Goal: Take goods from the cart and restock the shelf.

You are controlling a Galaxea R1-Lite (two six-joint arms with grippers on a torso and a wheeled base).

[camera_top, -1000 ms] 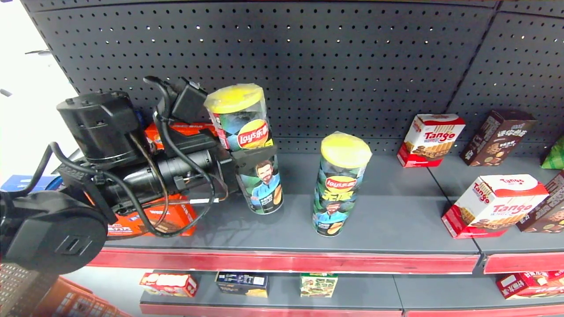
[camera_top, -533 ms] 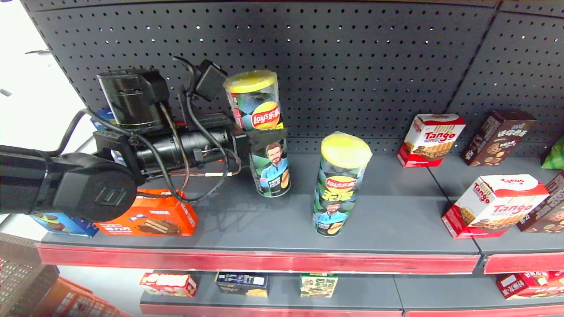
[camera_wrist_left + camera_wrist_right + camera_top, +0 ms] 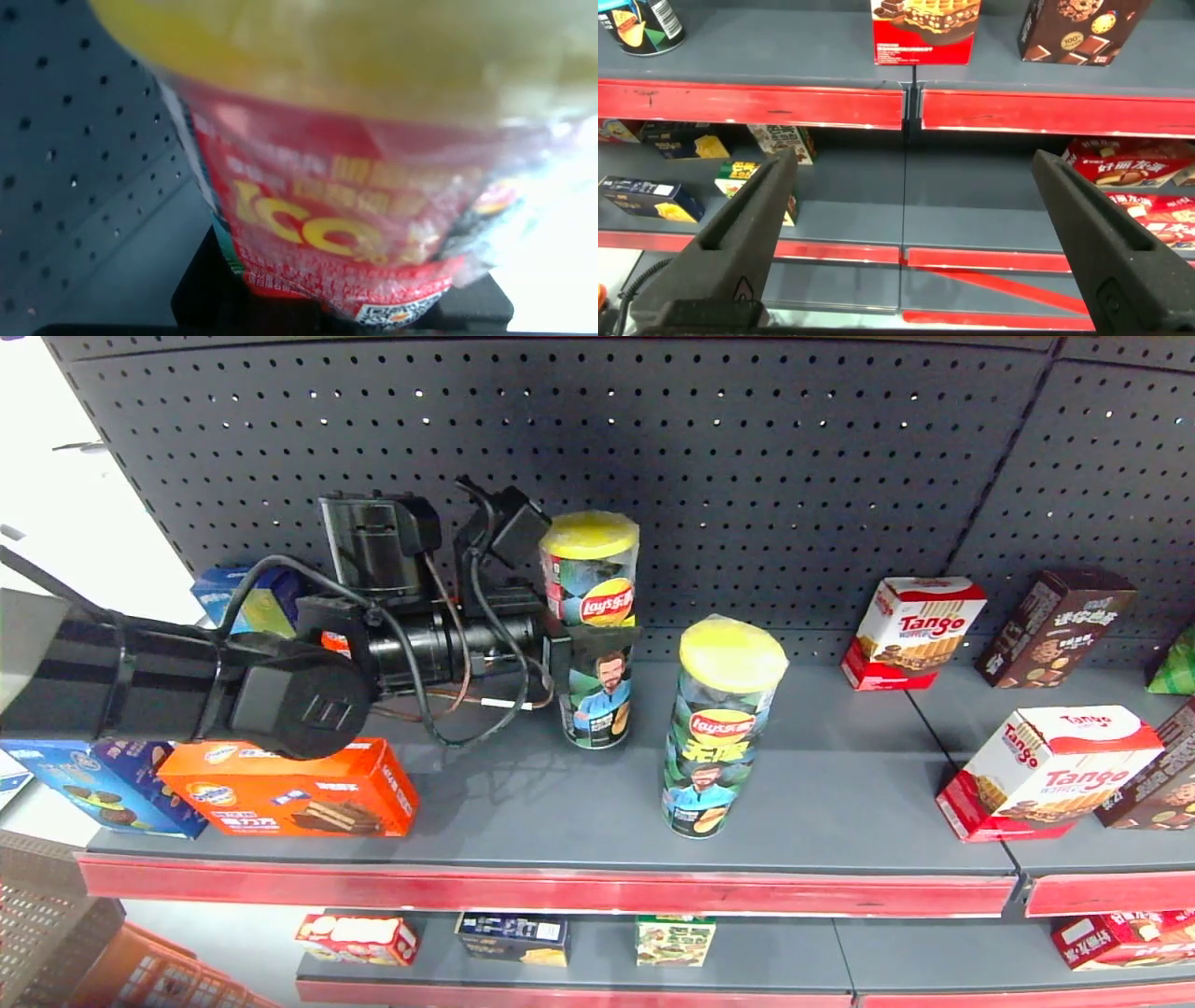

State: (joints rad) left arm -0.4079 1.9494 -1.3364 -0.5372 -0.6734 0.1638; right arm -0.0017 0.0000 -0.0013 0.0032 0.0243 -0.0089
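Restocking in progress, judged partly done

Item: chip canister (image 3: 590, 583) – tall paper-wrapped tube, glossy printed sleeve, yellow plastic lid under clear film; upright, toward the back of the shelf (image 3: 840, 803), close to the pegboard (image 3: 747, 476). Whether its base touches the deck cannot be told. From the left wrist the same tube (image 3: 355, 187) sits very near the lens, label red and shiny.

Holder: left tool (image 3: 595, 646) – black fingers clamped around the tube's middle, arm coming in level from the robot's left.

Neighbour: second canister (image 3: 724, 728) – same make and shape, free-standing, nearer the shelf's front edge and just to the right of the held one, apart from it. Judged as already stocked.

Remaining, by judgement: seat the held tube, let go, pull back clear of both tubes; further goods may follow, as bare deck lies between the tubes and the boxes on the right.

Right tool (image 3: 915, 161) – fingers spread wide, nothing between them, low before the lower shelves.

Surroundings: matt grey metal deck with red front rail (image 3: 560, 891); perforated dark back panel; flat orange carton (image 3: 289, 789) and blue carton (image 3: 103, 784) to the left; red-and-white wafer boxes (image 3: 1046, 770) and brown boxes (image 3: 1050, 627) to the right, all stiff card
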